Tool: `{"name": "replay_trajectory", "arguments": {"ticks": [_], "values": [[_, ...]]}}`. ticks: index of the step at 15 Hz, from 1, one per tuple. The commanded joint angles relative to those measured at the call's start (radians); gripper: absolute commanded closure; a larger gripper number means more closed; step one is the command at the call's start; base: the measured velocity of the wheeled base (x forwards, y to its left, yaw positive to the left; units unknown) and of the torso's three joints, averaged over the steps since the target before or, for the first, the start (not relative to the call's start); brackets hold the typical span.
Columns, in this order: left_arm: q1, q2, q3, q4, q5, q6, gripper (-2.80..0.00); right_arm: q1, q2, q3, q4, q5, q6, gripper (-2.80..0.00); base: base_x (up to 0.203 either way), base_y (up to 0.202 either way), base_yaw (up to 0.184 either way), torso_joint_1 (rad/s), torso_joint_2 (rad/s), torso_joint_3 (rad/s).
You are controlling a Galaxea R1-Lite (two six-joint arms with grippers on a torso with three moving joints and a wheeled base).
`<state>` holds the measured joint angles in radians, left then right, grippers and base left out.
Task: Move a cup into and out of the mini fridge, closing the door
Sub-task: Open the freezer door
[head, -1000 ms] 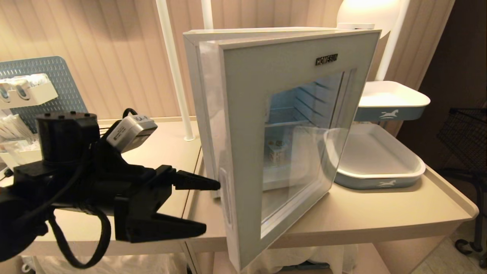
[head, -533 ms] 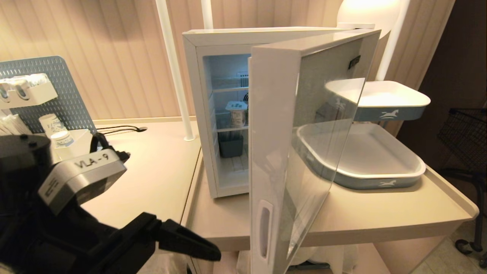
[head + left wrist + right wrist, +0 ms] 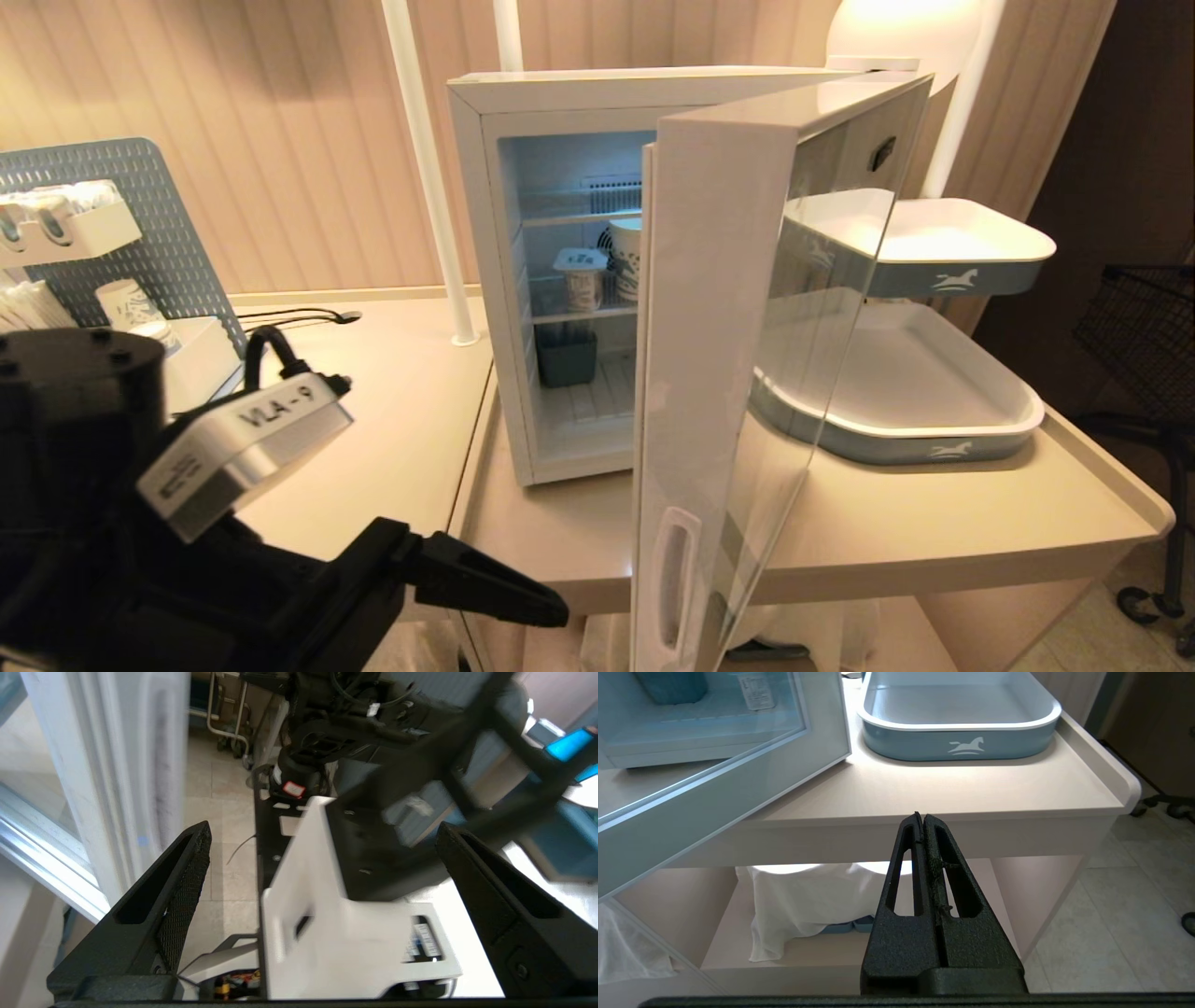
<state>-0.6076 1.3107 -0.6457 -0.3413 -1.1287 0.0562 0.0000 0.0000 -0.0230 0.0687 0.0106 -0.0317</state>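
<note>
Mini fridge [image 3: 485, 233] on the beige table [image 3: 934, 532], glass door [image 3: 709, 373] swung wide, paper cup [image 3: 627, 259] on a clear shelf beside a yogurt tub [image 3: 581, 278]. Two smooth blue-and-white trays [image 3: 934, 411] stacked just past the door. Left tool [image 3: 485, 597] spread wide and empty near the door's edge, right tool [image 3: 923, 826] pinched together below the table edge.

Warm dim room, lit fridge interior [image 3: 569, 280], door glass [image 3: 803, 373] reflections — wrist-view motion blur
</note>
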Motion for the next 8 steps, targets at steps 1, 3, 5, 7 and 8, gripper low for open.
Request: {"name": "replay_trajectory", "arguments": {"ticks": [1, 3, 5, 7, 8], "values": [[-0.034, 0.144, -0.056, -0.006, 0.000, 0.020, -2.80, 0.000, 0.000, 0.000, 0.000, 0.000, -0.001, 0.00, 0.000, 0.000, 0.000, 0.000, 0.00, 0.000], [-0.061, 0.242, -0.134, -0.012, 0.012, 0.044, -2.80, 0.000, 0.002, 0.000, 0.000, 0.000, -0.001, 0.00, 0.000, 0.000, 0.000, 0.000, 0.00, 0.000], [-0.092, 0.311, -0.205, -0.016, 0.018, 0.064, -2.80, 0.000, 0.001, 0.000, 0.000, 0.000, -0.001, 0.00, 0.000, 0.000, 0.000, 0.000, 0.00, 0.000], [-0.097, 0.307, -0.211, -0.016, 0.022, 0.082, -2.80, 0.000, 0.001, 0.000, 0.000, 0.000, -0.001, 0.00, 0.000, 0.000, 0.000, 0.000, 0.00, 0.000], [-0.092, 0.275, -0.195, -0.014, 0.024, 0.084, -2.80, 0.000, 0.002, 0.000, -0.001, 0.000, -0.001, 0.00, 0.000, 0.000, 0.000, 0.000, 0.00, 0.000]]}}
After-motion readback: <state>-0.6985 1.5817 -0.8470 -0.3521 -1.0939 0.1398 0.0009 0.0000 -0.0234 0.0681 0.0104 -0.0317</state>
